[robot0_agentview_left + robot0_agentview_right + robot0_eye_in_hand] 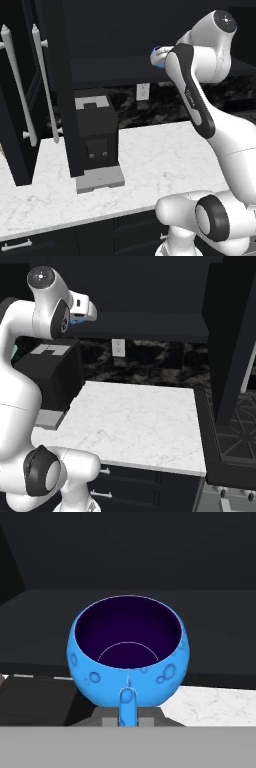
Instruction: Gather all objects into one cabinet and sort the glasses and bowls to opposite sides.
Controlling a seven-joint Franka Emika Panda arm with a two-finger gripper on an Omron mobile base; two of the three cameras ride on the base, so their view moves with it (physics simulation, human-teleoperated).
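A bright blue mug (128, 657) with a dark inside hangs upright in front of the hand camera. My gripper (127, 704) is shut on its handle. In the left base view the blue mug (157, 56) peeks out behind my forearm, level with the black cabinet's shelf (110, 69). From the right, the gripper (82, 315) holds the mug (76, 321) at the left end of the shelf (150, 326), just before its front edge. The cabinet's tall door (22, 90) with long white bar handles stands open at the left.
A black coffee machine (97, 132) stands on the white marble counter (160, 160) below the shelf. Another open cabinet door (232, 341) hangs at the right above a dark stove top (235, 441). Black drawers (145, 486) run under the counter.
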